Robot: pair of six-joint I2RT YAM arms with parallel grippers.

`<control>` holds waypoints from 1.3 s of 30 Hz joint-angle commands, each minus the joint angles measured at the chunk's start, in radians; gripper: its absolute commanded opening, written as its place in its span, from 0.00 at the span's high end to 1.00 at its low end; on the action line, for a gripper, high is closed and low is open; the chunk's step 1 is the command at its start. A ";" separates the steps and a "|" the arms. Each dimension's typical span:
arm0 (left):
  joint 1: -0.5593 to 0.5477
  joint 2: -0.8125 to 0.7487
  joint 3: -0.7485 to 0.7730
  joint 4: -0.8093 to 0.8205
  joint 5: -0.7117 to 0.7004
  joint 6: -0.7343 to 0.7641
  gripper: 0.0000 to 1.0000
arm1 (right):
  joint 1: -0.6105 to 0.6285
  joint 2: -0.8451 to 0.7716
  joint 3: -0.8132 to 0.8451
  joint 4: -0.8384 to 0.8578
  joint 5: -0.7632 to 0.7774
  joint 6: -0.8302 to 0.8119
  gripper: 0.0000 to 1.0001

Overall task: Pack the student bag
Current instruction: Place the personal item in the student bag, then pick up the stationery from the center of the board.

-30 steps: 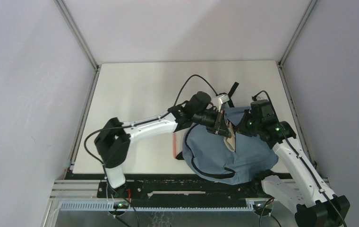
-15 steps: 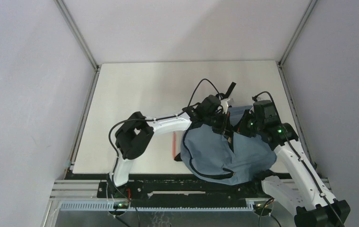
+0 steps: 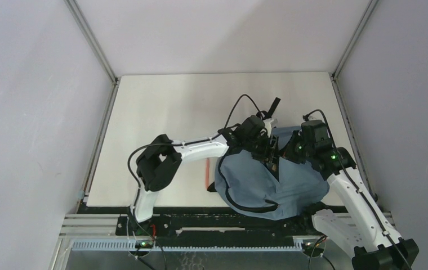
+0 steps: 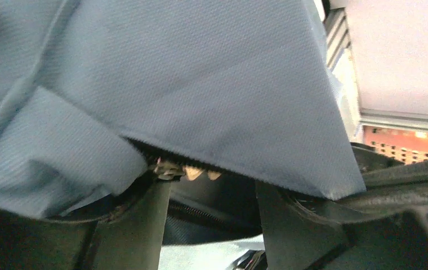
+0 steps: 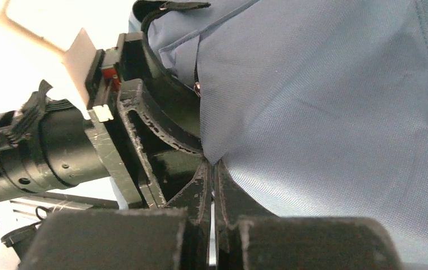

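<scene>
Soft, limp bag (image 3: 259, 183): light cloth, folds freely; take it by the hem. Right gripper (image 5: 212, 169) pinches the bag's opening edge. Left gripper (image 4: 212, 188) is spread inside the opening, empty.

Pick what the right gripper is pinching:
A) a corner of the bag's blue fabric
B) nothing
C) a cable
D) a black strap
A: the right wrist view shows the right gripper shut on a blue fabric corner of the student bag.
</scene>
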 commanded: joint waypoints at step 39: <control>0.115 -0.400 -0.654 -0.279 -0.782 -0.100 0.60 | -0.018 0.037 0.010 0.085 0.136 -0.035 1.00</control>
